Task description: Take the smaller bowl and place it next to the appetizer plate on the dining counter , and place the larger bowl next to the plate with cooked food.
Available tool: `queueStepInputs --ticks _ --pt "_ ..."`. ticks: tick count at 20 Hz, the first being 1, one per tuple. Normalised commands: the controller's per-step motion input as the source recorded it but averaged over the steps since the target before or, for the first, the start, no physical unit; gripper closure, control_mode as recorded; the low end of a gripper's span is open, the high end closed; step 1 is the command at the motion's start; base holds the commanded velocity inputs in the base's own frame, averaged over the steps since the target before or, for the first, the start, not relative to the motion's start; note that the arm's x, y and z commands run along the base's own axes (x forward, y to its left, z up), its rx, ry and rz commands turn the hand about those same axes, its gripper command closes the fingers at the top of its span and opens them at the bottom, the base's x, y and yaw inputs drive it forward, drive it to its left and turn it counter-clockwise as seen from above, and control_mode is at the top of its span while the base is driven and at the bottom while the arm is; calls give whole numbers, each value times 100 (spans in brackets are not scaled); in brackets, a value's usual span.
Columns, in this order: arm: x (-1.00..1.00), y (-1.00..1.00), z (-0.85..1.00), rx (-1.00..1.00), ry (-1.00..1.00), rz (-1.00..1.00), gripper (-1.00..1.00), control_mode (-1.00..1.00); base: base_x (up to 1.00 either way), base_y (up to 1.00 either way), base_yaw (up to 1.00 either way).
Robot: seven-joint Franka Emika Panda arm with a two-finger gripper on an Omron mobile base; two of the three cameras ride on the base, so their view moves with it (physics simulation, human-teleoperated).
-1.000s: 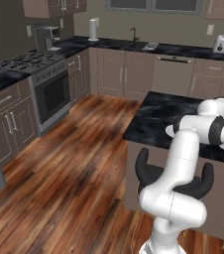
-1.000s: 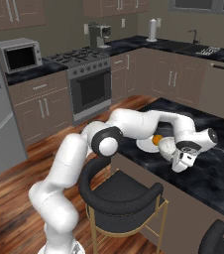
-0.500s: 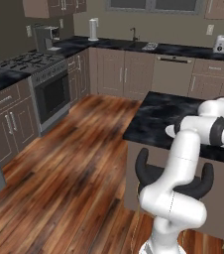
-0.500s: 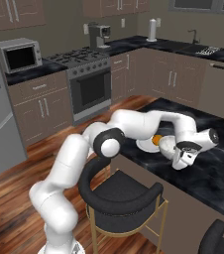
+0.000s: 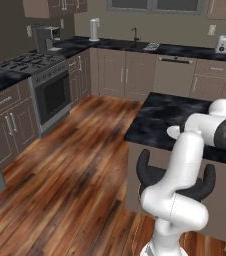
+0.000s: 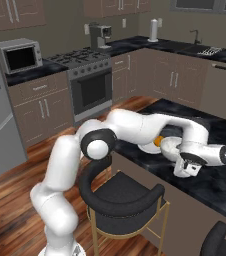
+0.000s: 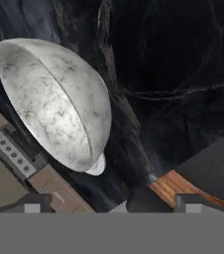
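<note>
The smaller bowl [image 7: 59,99], mottled grey-white with a small foot, lies on the black veined dining counter [image 7: 183,74]. My gripper [image 7: 111,206] is open, and the bowl sits above its left fingertip [image 7: 32,204], reaching to the right of it, touching neither finger. In the right base view my hand [image 6: 195,160] hovers low over the dining counter [image 6: 215,185], beside the appetizer plate [image 6: 147,148] with its orange morsel. The bowl [image 6: 169,148] shows as a pale curve between plate and hand. The larger bowl and the plate with cooked food are out of view.
A black bar stool [image 6: 122,192] stands against the island's near side, also in the left base view [image 5: 152,175]. The counter edge and wood floor [image 7: 168,186] lie just below my fingers. Stove [image 6: 87,82], microwave [image 6: 20,55] and sink counter [image 5: 145,47] line the far walls.
My jaws have opened wide and let go of the smaller bowl, which now rests on the counter. The arm has moved away from the bowl.
</note>
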Motion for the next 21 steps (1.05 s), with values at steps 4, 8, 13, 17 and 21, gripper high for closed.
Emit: queueStepInputs --ticks 4,8,13,17,21 --pt "-86 58 100 0 -24 0 -100 -100 0 0 0" --pt "-60 91 94 1 -21 0 -100 -100 0 0 0" --pt "-45 100 67 0 -25 0 -100 -100 0 0 0" --pt "-16 100 47 0 -27 0 -100 -100 0 0 0" --pt "-5 100 51 0 -25 0 -100 -100 0 0 0"
